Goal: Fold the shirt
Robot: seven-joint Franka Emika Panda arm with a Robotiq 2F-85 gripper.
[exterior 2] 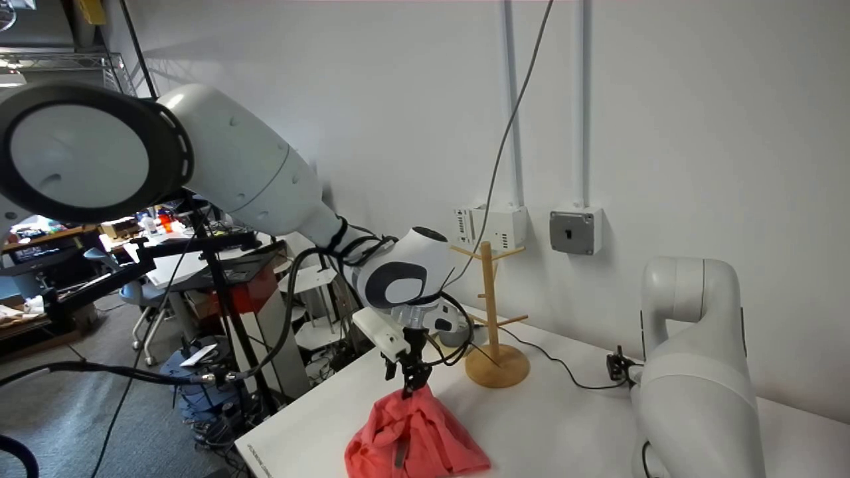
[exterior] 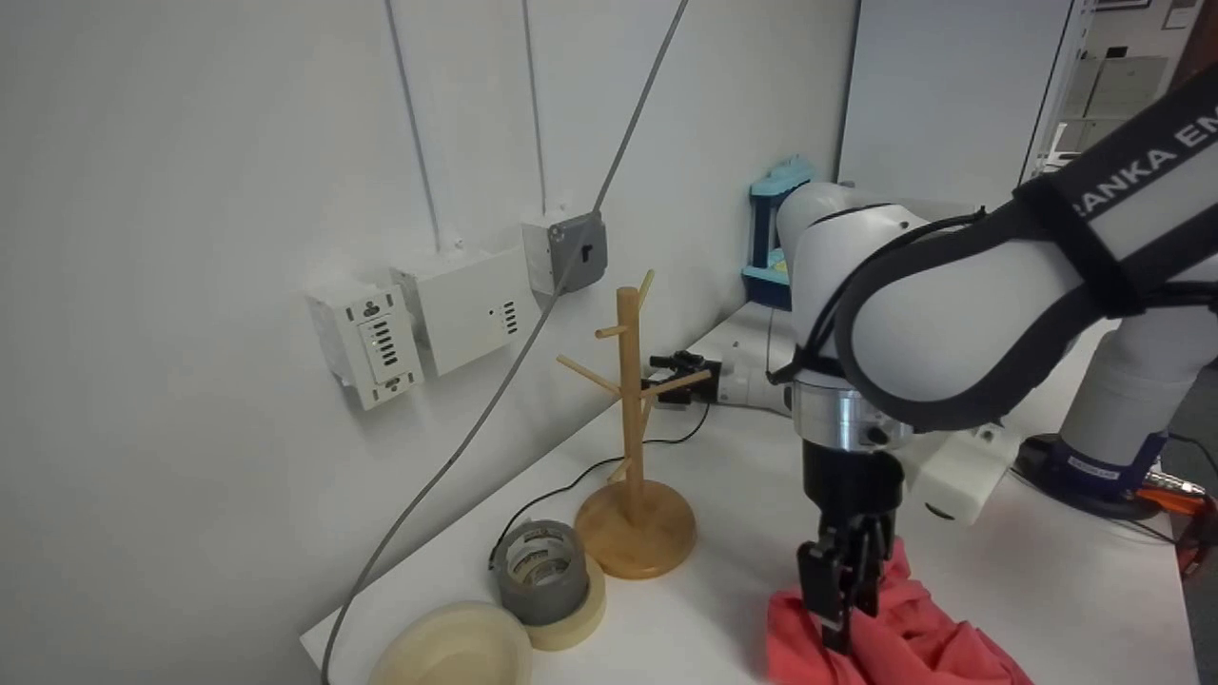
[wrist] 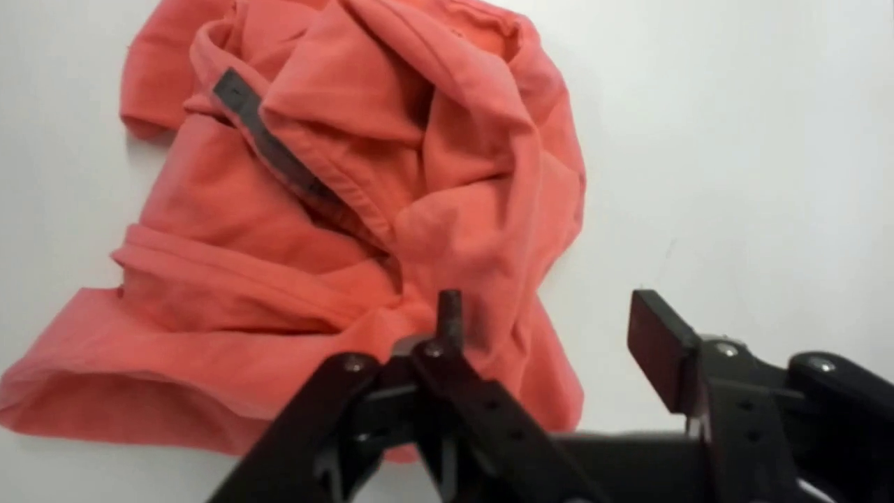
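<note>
The shirt is a crumpled coral-red garment on the white table. It shows in both exterior views (exterior: 918, 633) (exterior 2: 431, 441) and fills much of the wrist view (wrist: 482, 230), with folds and a dark grey strip along one seam. Its lower edge is cut off in both exterior views. My gripper (wrist: 552, 328) is open and empty. In the wrist view its left finger overlaps the shirt's right part, and its right finger is over the bare table beside the shirt. In both exterior views the gripper (exterior: 850, 623) (exterior 2: 410, 390) points down at the shirt; contact cannot be told.
A wooden peg stand (exterior: 636, 528) (exterior 2: 498, 367) stands between the shirt and the wall. A grey tape roll (exterior: 544, 576) on a beige roll (exterior: 576, 623) and a pale bowl (exterior: 457, 652) are beside it. Another white arm (exterior 2: 700, 378) and a thin black cable (exterior 2: 564, 368) are on the table.
</note>
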